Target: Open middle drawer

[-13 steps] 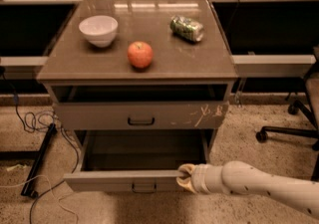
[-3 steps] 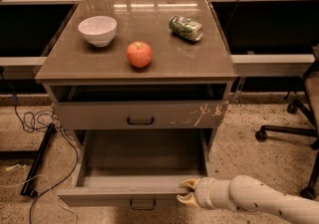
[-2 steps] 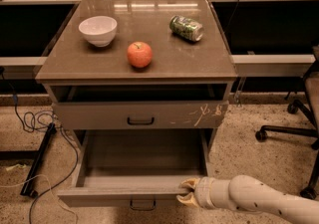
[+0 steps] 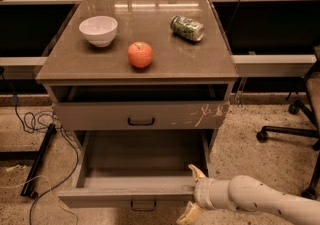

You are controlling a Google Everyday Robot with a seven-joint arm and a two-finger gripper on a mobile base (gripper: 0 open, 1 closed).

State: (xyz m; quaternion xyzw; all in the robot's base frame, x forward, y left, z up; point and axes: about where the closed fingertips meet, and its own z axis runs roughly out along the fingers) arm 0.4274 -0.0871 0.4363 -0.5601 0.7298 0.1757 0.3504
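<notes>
The middle drawer [image 4: 122, 195] is the wide grey-brown one below the scratched drawer front [image 4: 100, 115]. It stands pulled far out, and its shallow grey inside shows bare. Its small black pull handle [image 4: 143, 204] is at the centre of the front, near the bottom edge of the view. My gripper [image 4: 191, 193] is at the right end of this drawer's front. It is open, with one pale finger [image 4: 196, 172] over the front's top edge and the other [image 4: 186, 214] below the front, so the panel lies between them. My white arm [image 4: 260, 200] reaches in from the lower right.
On the cabinet top [image 4: 165, 64] stand a white bowl [image 4: 98, 30], a red apple [image 4: 140, 54] and a green can [image 4: 187, 28] lying on its side. Cables [image 4: 35, 119] and a black bar [image 4: 39, 161] lie on the floor at the left. Office chair legs [image 4: 290, 131] are at the right.
Since the earliest frame the middle drawer has slid further out toward the camera, with my gripper moving along at its front. Over the last second my gripper has opened wide, while the drawer has stayed put.
</notes>
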